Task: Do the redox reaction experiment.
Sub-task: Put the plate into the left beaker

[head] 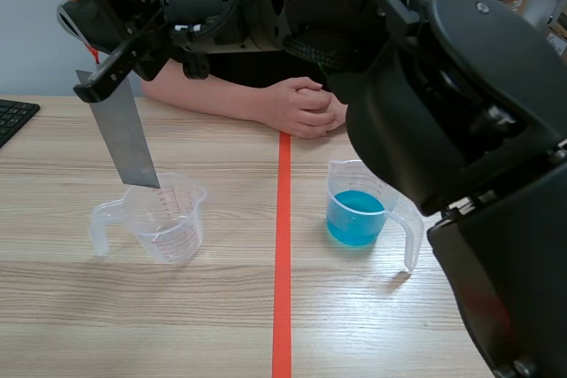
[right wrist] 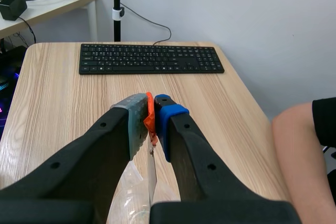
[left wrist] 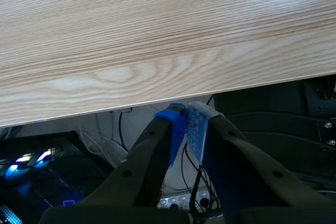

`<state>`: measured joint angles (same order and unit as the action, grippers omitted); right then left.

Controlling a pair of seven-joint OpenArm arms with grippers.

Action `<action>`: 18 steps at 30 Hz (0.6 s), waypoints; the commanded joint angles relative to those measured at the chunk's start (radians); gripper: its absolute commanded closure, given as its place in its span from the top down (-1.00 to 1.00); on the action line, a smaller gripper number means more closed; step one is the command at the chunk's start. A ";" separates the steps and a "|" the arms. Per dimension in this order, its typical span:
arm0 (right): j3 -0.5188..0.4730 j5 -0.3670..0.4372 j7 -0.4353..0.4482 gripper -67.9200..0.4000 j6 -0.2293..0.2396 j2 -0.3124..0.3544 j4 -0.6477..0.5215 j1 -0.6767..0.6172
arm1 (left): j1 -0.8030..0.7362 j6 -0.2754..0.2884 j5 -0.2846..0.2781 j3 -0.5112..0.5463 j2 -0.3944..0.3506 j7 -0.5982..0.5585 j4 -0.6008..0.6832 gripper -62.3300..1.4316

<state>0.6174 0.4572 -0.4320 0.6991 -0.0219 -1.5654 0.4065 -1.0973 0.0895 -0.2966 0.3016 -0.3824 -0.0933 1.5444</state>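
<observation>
Right arm [head: 496, 174] bulks lower right. Its claw [head: 104, 73], upper left, is clamped on the metal strip [head: 124, 135], tip at the empty cup's [head: 168, 227] rim. Blue solution cup [head: 356, 217] sits centre-right. Left claw [left wrist: 185, 124] is closed, holding nothing. Judgement: lower the strip into the empty cup and let go.

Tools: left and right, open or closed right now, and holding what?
Left tool: closed, empty.
Right tool: closed on the metal strip.
</observation>
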 commanded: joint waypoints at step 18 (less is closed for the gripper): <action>0.050 -0.076 0.154 -0.94 0.001 -0.006 0.165 0.026 | -0.005 0.002 -0.003 0.002 0.005 -0.010 0.007 -0.52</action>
<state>0.6682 0.3729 -0.2951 0.7002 -0.0219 -1.3998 0.4061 -1.0973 0.0895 -0.2966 0.3016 -0.3824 -0.0933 1.5444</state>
